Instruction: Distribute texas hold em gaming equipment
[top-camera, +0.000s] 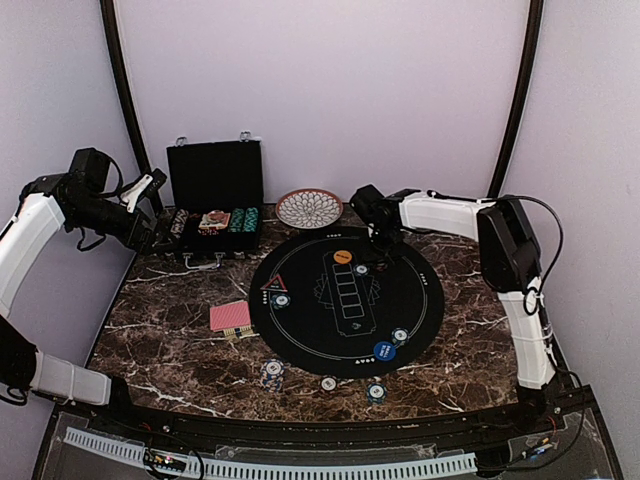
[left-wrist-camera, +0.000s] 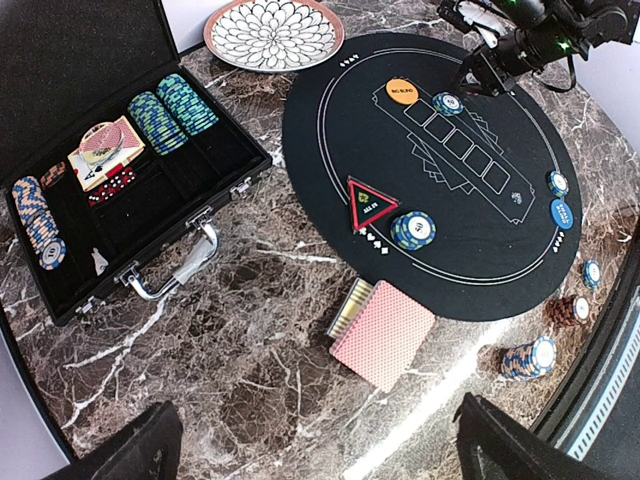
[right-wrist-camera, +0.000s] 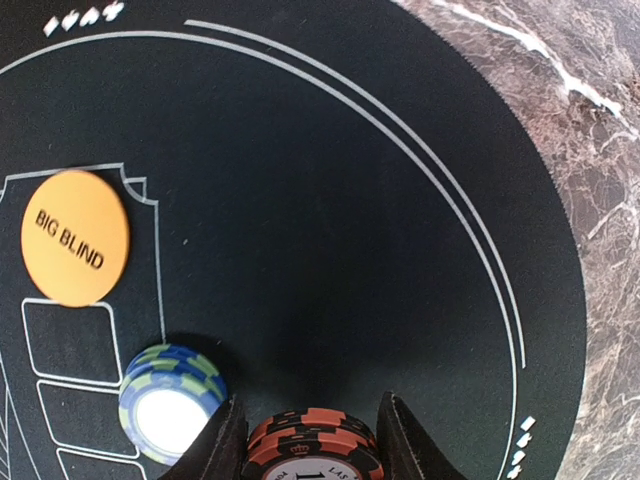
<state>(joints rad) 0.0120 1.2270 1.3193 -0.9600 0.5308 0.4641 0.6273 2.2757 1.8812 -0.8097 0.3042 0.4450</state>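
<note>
My right gripper (top-camera: 383, 252) is low over the far part of the black round mat (top-camera: 300, 330). In the right wrist view it (right-wrist-camera: 311, 415) is shut on a short stack of red-and-black chips (right-wrist-camera: 312, 452). A blue-green chip stack (right-wrist-camera: 170, 402) and the orange "BIG BLIND" button (right-wrist-camera: 75, 238) lie just to its left. My left gripper (top-camera: 150, 232) hovers by the black case, open and empty (left-wrist-camera: 320, 455). The red-backed card deck (left-wrist-camera: 384, 333) lies on the marble below it. The red triangle (left-wrist-camera: 370, 203), a chip stack (left-wrist-camera: 413, 230) and the blue button (left-wrist-camera: 563, 214) lie on the mat.
The open black case (left-wrist-camera: 215, 160) with chip rows and cards stands at the back left. The patterned dish (top-camera: 308, 208) is behind the mat. Chip stacks (top-camera: 272, 372) (top-camera: 328, 383) (top-camera: 376, 392) lie on the marble at the mat's near edge, and one (top-camera: 400, 336) on the mat.
</note>
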